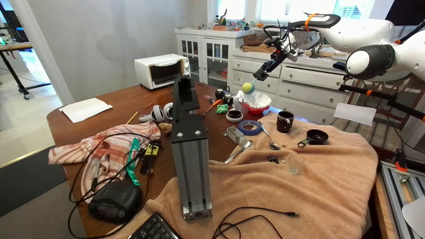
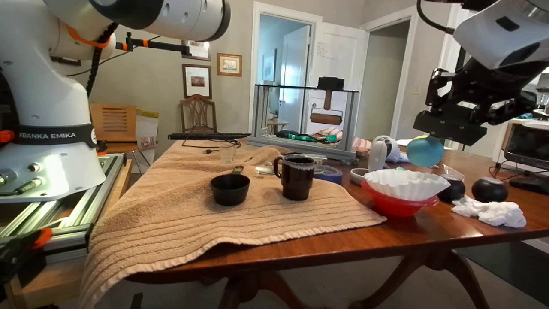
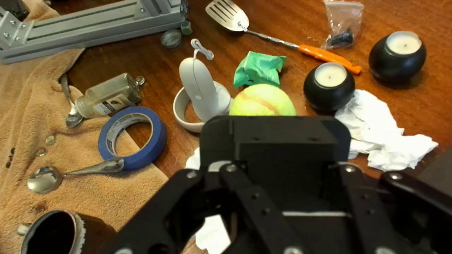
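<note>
See a polished brown wooden desk [image 1: 81, 136], partly covered by a rumpled tan towel [image 1: 318, 196]; see plain walls [image 1: 109, 39] around, a white cabinet [image 1: 202, 49] with glass doors, white drawers [image 1: 307, 91] below bright windows [image 1: 270, 10], and, in an exterior view, a white door [image 2: 339, 60], framed pictures [image 2: 197, 81] and a wooden chair [image 2: 197, 98]; spot a white toaster oven [image 1: 161, 59] at the desk's far side, near the wall.

Find the end effector [image 1: 261, 75] raised above the desk, pressed together and pinching the thin handle of a blue scoop [image 2: 424, 152]; find a tennis ball [image 3: 263, 100] at the scoop's round end; place both just above white paper filters [image 2: 407, 184] in both exterior views, but cannot tell whether touching; see a red bowl [image 2: 394, 208] beneath the filters, on wood beside the towel's corner.

Note, close by on the wood, black candle holders [image 3: 328, 95], crumpled tissue [image 3: 378, 127], a green wrapper [image 3: 259, 68], an orange-handled spatula [image 3: 328, 56] and a white controller [image 3: 203, 95]; note blue tape [image 3: 159, 143] lying across the towel's edge, with a spoon [image 3: 44, 180] leaning its handle on the ring; see a dark mug [image 1: 285, 122] and a black measuring cup [image 2: 229, 191] upright on the towel; pick out, farther along, a metal frame [image 1: 191, 169], a striped cloth [image 1: 114, 142] and a black clock radio [image 1: 114, 199].
</note>
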